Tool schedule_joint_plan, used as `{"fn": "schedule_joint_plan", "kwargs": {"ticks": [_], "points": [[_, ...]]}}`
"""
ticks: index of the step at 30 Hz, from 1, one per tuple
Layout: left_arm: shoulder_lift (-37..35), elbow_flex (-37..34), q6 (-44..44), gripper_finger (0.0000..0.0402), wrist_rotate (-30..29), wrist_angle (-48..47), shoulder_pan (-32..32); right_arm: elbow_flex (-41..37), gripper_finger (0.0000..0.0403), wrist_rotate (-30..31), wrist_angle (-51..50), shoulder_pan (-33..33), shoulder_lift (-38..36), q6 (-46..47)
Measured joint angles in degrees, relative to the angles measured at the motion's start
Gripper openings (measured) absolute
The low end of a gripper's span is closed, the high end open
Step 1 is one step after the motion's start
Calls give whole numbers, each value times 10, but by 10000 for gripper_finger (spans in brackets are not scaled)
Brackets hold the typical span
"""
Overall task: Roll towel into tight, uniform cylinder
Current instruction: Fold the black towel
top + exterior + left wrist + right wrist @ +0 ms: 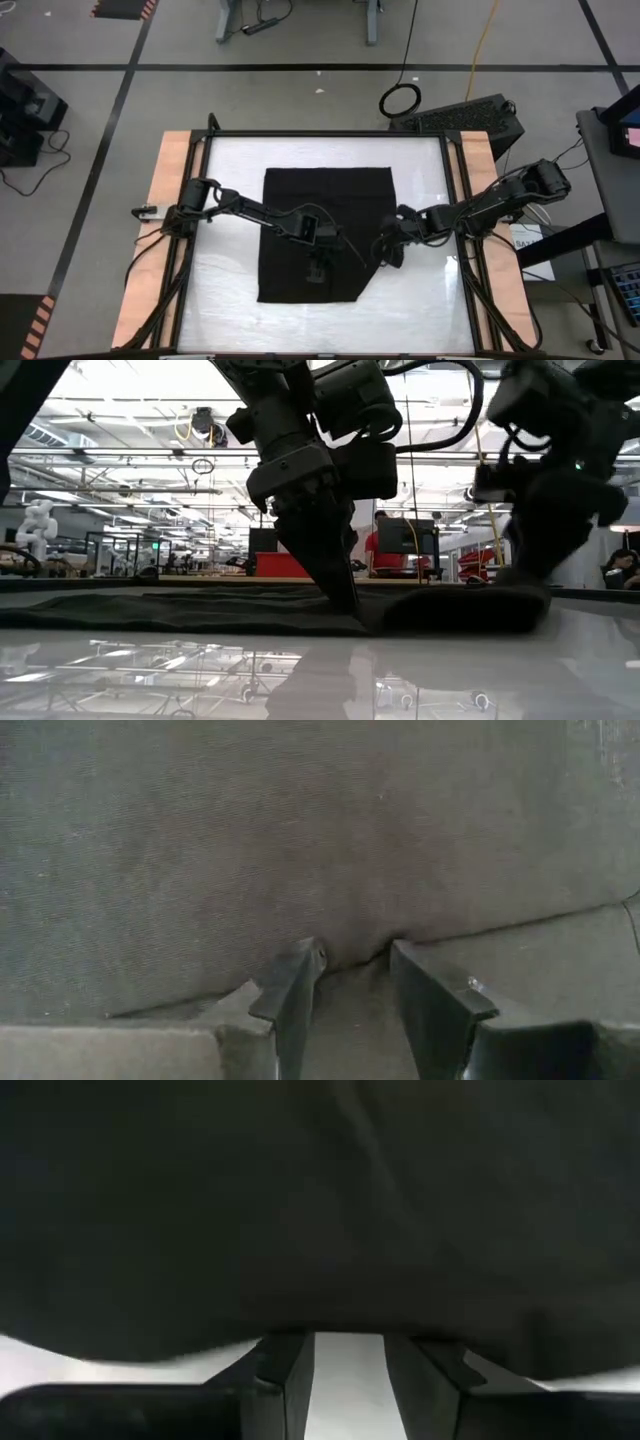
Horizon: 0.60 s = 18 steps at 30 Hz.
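The black towel [325, 215] lies spread on the white tabletop [225, 290], its right side bulging thicker in the low view [470, 608]. My left gripper [320, 268] stands over the towel's near middle, open, slanting down, its tips at a step in the cloth [200, 1000]. My right gripper [390, 250] is at the towel's right edge, open, with bare table between its fingers [348, 1380]. The cloth's edge [330, 1325] lies right at its fingertips. My left gripper's two fingertips [300, 970] come down on the towel from above, slanting, at the step in the cloth [355, 958]. The cloth puckers a little between the tips and lies on the table. My right gripper is at the towel's right edge; whether it touches, I cannot tell.
A dark frame [330, 134] bounds the tabletop, with wooden strips [170, 190] on both sides. White table shows left of the towel and along the near edge [330, 325]. People and benches show far behind the table in the low view [385, 545].
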Motion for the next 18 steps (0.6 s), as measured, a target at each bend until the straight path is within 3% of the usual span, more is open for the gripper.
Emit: {"fn": "schedule_joint_plan", "kwargs": {"ticks": [8, 18], "points": [[0, 0, 0, 143, 0, -7, 9, -1, 114, -131, 162, 0, 0, -18], [0, 0, 25, 143, 2, -25, 18, 4, 114, -132, 189, -34, 0, -9]]}}
